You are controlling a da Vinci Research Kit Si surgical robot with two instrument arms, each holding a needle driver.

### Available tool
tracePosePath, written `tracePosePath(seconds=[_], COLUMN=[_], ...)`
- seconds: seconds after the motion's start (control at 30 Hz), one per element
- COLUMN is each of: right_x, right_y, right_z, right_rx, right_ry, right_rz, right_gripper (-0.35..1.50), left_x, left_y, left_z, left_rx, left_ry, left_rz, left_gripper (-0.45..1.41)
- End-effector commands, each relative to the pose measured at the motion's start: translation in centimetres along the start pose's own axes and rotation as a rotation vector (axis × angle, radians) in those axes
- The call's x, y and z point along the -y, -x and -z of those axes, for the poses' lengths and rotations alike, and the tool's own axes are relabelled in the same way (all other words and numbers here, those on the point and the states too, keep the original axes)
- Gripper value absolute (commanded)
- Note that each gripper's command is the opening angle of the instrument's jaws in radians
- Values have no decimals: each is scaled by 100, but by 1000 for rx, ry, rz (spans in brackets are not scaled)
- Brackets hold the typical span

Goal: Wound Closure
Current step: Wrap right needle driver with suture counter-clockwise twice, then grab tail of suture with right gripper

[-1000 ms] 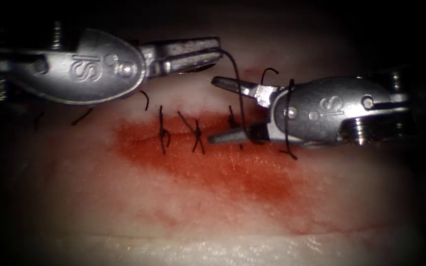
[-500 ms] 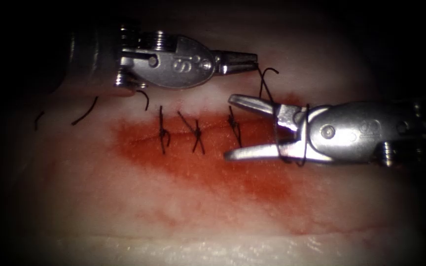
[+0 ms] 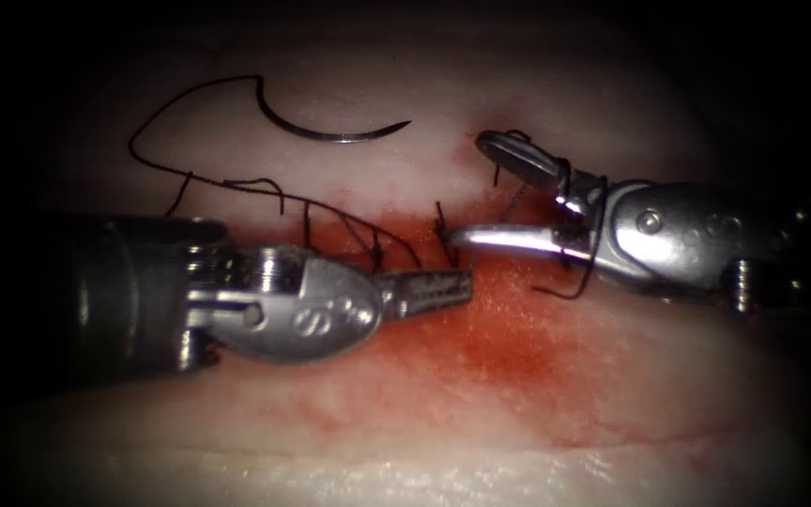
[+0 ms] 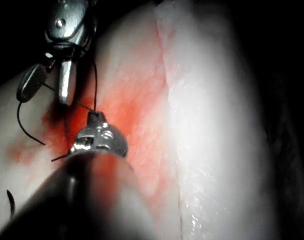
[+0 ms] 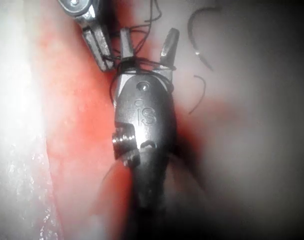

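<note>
Endoscope view. I have the left tool (image 3: pixel 457 284) low over the tissue (image 3: pixel 443 413), its fingers clenched on the thread (image 3: pixel 237 184) at the red fluid (image 3: pixel 490 347) along the cut. From that grasp the thread runs left and far, past the tied stitches (image 3: pixel 374 252), then loops round to the needle (image 3: pixel 335 131). The needle lies free on the tissue on the far side of the cut, held by neither tool and not in the tissue; its point faces right. The right tool (image 3: pixel 471 188) sits just right of the left tool's tip. Its fingers are spread apart and grasp nothing, and thread is wrapped around its wrist behind them.

Left wrist view. I see the left tool (image 4: pixel 95 116) clenched on the thread (image 4: pixel 95 82) over the red fluid (image 4: pixel 137 115). The right tool (image 4: pixel 47 92) stands beyond it, fingers spread.

Right wrist view. The right tool (image 5: pixel 148 46) has its fingers spread, with thread (image 5: pixel 137 62) looped at their base. The left tool (image 5: pixel 104 57) lies just beside it, clenched. The needle (image 5: pixel 197 35) rests on the tissue (image 5: pixel 251 150) apart from both.
</note>
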Motion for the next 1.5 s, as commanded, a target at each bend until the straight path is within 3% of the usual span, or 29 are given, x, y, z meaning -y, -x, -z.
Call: tracePosePath(seconds=[0.03,0.23,0.33,0.5,0.8,1.13,1.2,1.27,1.33,1.4,1.43,1.47,1.5], right_x=[3,9,7,-3,-22,-36,-35,-35,-31,-28,-28,-27,-27], right_y=[12,44,60,74,66,41,38,37,37,41,41,43,44], right_z=[-5,2,7,9,-4,-15,-17,-17,-19,-23,-23,-24,-24], right_rx=[41,119,142,178,137,83,82,83,83,103,103,111,111], right_ry=[14,64,88,130,238,274,266,267,271,271,271,270,271], right_rz=[-22,-62,-98,-131,-153,-172,-165,-166,-143,-115,-115,-101,-100], right_gripper=[47,41,15,17,34,49,34,31,14,-15,-15,-35,-35], left_x=[-6,-3,8,20,36,46,48,48,49,48,48,48,49], left_y=[-6,-14,-12,-7,7,15,14,14,14,14,14,14,14], left_z=[-6,-5,-5,-9,-15,-14,-13,-13,-12,-12,-12,-12,-11], left_rx=[-4,-13,-14,1,14,18,18,17,17,17,17,17,16], left_ry=[1,3,1,-9,-18,-20,-19,-18,-18,-18,-18,-17,-17], left_rz=[0,6,11,16,18,21,23,24,24,24,24,24,24], left_gripper=[-45,-45,-45,-45,-45,-45,-45,-45,-45,-45,-45,-45,-45])
